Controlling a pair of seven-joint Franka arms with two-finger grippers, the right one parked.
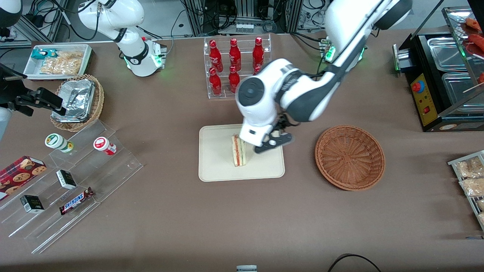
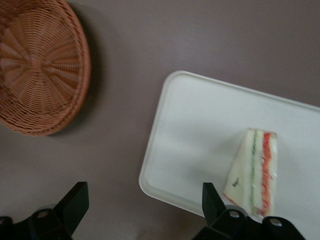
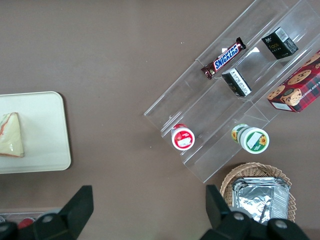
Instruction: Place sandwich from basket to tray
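The sandwich [image 1: 239, 151] [image 2: 252, 172] [image 3: 11, 135], a white wedge with red and green filling layers, rests on the cream tray [image 1: 219, 166] [image 2: 200, 125] [image 3: 45, 130]. My gripper [image 1: 274, 139] [image 2: 143, 192] hovers open just beside the sandwich, over the tray's edge that faces the basket, holding nothing. The reddish-brown wicker basket [image 1: 349, 156] [image 2: 35, 65] sits beside the tray toward the working arm's end, with nothing in it. One black fingertip [image 2: 209, 192] shows close to the sandwich's corner.
A clear rack of red bottles [image 1: 234, 64] stands farther from the front camera than the tray. Toward the parked arm's end are a stepped acrylic shelf of snacks [image 1: 72, 177], a tan basket with a foil container [image 1: 77, 100] and a white snack bin [image 1: 56, 60]. A black food warmer [image 1: 442, 75] stands at the working arm's end.
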